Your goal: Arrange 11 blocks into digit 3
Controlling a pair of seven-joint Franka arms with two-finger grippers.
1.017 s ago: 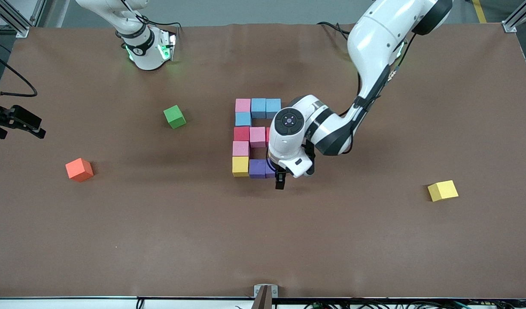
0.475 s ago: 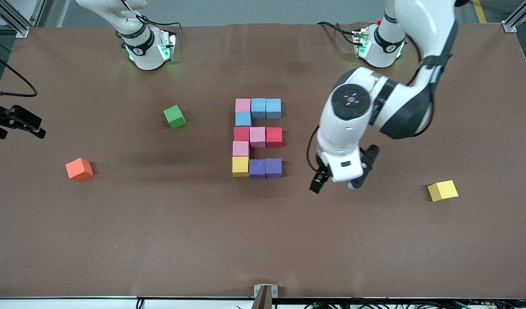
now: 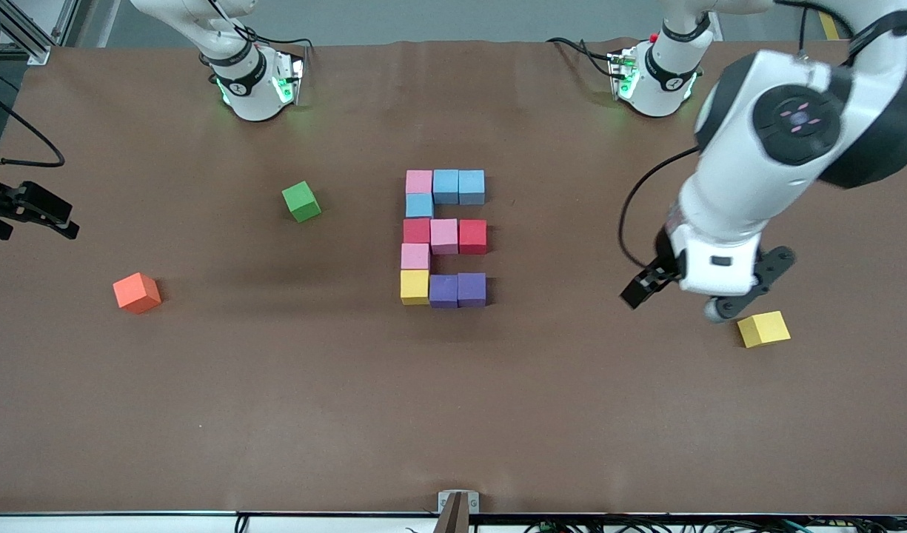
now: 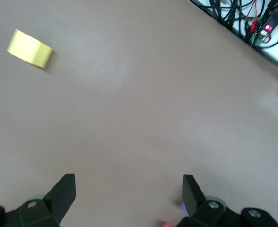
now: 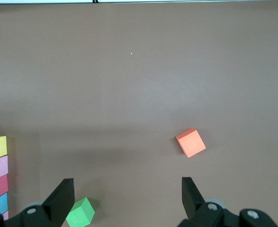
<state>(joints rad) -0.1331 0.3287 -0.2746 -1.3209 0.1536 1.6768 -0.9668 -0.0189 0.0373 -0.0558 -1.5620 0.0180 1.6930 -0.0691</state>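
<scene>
**A:** How do the jaws stand?

**B:** The left gripper (image 3: pixel 671 290) is spread wide and holds nothing, up over bare table (image 3: pixel 275 407) toward the left arm's end, close to a loose yellow cube (image 3: pixel 763 329). The right gripper (image 5: pixel 125 194) is also spread wide and empty; that arm waits high at its own end, looking down on the orange cube (image 5: pixel 191 142) and the green cube (image 5: pixel 80 213).

**A:** And the figure?

**B:** The digit 3 (image 3: pixel 444 237) sits mid-table: eleven blocks, three bars of three joined by single cubes, edges touching. It looks complete.

**A:** If one block needs nudging?

**B:** Likely light, soft foam with a matte, grippy skin. I'd pinch two free parallel faces at mid-height, gently, since neighbours could shift and foam may squash.
</scene>
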